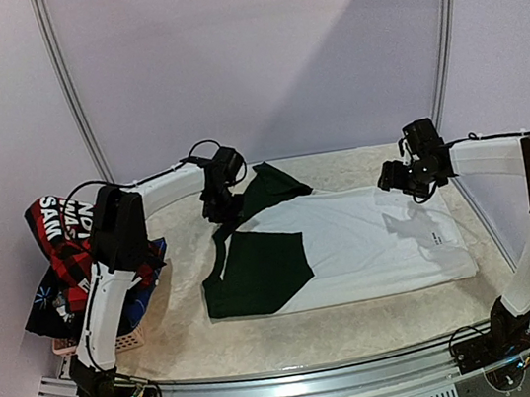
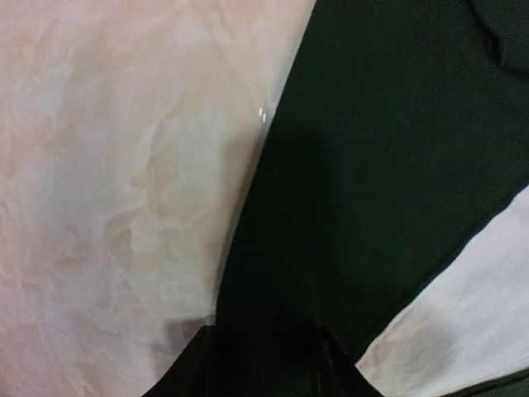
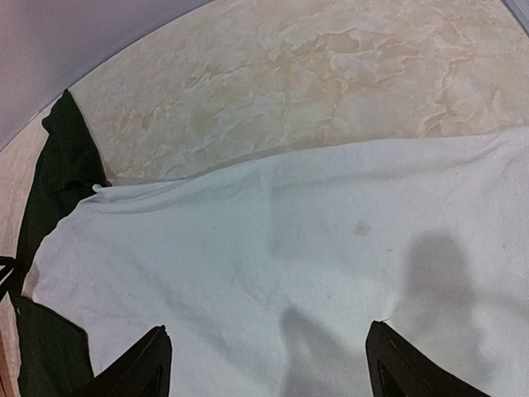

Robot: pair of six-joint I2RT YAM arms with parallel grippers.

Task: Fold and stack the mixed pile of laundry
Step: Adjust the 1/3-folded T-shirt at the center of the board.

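Left claw (image 1: 221, 205) sits low at the far left end of the white-and-dark-green T-shirt (image 1: 371, 242), by the far green sleeve (image 1: 278, 185). Its own camera shows dark fingers against dark cloth, so I cannot tell whether it pinches the fabric or rests half-closed on it. Right claw (image 1: 397, 179) hovers spread above the shirt's far right edge, with nothing between its fingers (image 3: 149, 368). The shirt lies flat mid-desk (image 1: 363, 319), long axis left to right, so each arm is nearest its own end of the far edge. A fold would likely bring that edge toward the near one. Only the overhead view shows the pile (image 1: 62, 239) heaped on the basket (image 1: 126, 339) at the desk's left edge.
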